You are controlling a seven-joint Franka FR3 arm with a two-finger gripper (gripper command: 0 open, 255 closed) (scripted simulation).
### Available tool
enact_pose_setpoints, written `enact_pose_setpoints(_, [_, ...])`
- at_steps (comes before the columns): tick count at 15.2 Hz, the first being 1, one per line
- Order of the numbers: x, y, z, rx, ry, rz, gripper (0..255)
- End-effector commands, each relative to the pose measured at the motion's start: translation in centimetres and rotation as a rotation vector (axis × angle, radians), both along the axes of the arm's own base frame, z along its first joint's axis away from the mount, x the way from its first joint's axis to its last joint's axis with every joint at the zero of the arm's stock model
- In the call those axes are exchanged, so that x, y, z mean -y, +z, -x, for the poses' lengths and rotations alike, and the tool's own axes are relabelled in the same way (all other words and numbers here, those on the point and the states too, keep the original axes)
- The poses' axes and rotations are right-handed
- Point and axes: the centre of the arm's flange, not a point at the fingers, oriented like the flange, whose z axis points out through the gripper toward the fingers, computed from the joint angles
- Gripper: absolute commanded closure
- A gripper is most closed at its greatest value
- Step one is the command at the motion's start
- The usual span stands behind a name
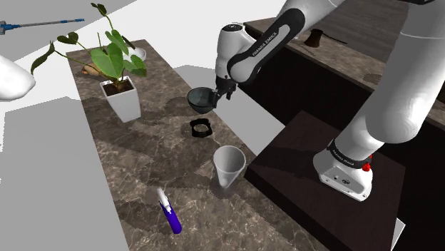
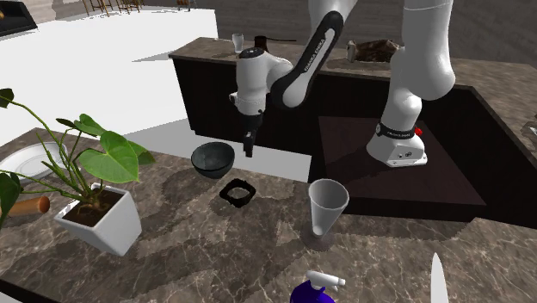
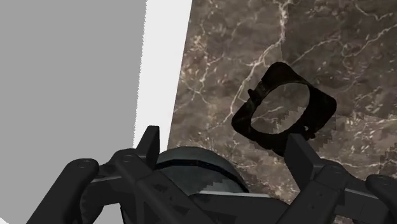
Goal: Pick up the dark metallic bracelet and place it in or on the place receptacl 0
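The dark metallic bracelet (image 1: 194, 130) (image 2: 227, 196) (image 3: 243, 121) lies flat on the brown marble counter (image 1: 142, 164), a blocky black ring. A dark grey bowl (image 1: 201, 98) (image 2: 212, 159) (image 3: 191, 168) stands just beyond it, near the counter's edge. My gripper (image 1: 228, 91) (image 2: 249, 146) (image 3: 222, 143) hangs open and empty a little above the counter, beside the bowl's rim. In the wrist view the bracelet lies ahead of the fingers, off toward the right one, and touches neither.
A potted plant (image 1: 118, 85) (image 2: 95, 215) in a white pot stands further along the counter. A pale cup (image 1: 229, 167) (image 2: 328, 205) and a purple spray bottle (image 1: 170, 214) (image 2: 314, 288) lie on the bracelet's other side. The dark stand (image 1: 321, 164) borders the counter.
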Motion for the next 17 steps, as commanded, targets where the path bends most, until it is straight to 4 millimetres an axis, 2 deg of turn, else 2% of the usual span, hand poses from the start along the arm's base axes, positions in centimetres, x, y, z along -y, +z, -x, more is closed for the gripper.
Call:
enact_pose_setpoints(1, [-1.0, -2.3, -1.2, -0.009, -0.007, 0.000, 0])
enact_pose_setpoints(8, [-3.7, -10.5, -5.0, -0.038, -0.030, 0.000, 0])
enact_pose_setpoints(17, [-3.9, -15.2, -5.3, -0.040, -0.031, 0.000, 0])
